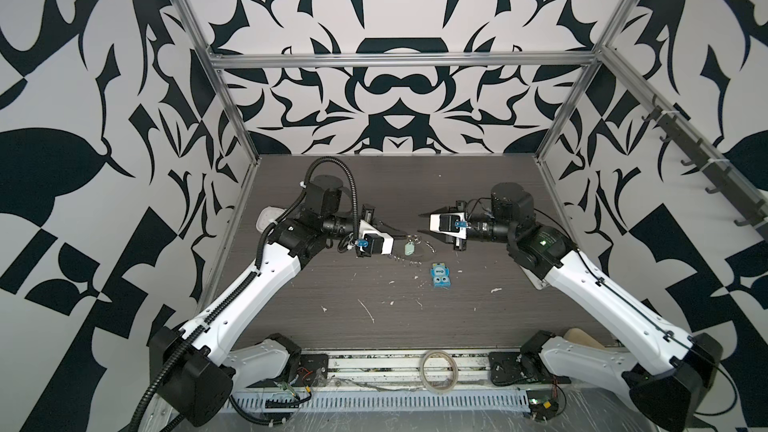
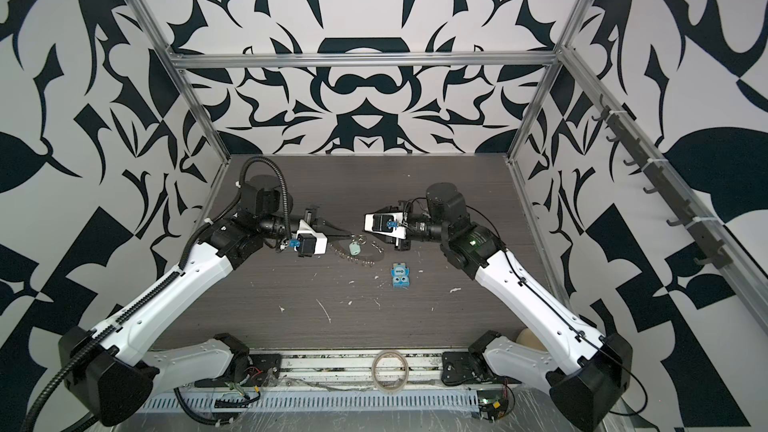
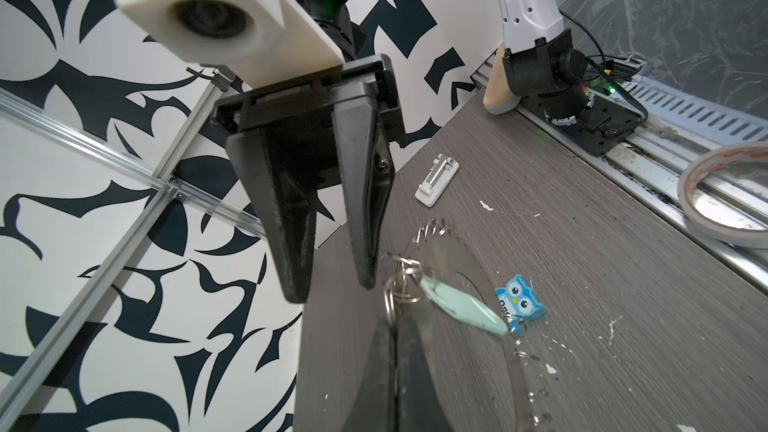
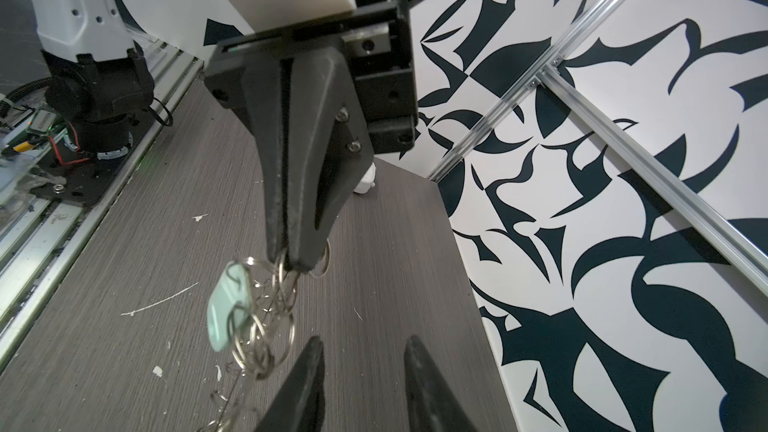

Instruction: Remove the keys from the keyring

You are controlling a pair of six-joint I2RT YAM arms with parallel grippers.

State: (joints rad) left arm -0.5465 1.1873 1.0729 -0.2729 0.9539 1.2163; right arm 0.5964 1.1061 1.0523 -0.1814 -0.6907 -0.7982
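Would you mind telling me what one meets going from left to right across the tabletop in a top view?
In order: left pincer → keys → blue owl block. The keyring and the right pincer overlap these, so I leave them out.

The bench [image 1: 374,184] is dark grey wood-grain, flecked with white. The walls [image 1: 83,118] carry a bold black-on-white leaf pattern. The key tag [image 1: 409,248] is pale mint green, and its keyring [image 3: 451,257] is bare grey metal. The owl block [image 1: 440,276] is bright blue with white eyes — the tape roll [image 3: 706,226] is pale beige.
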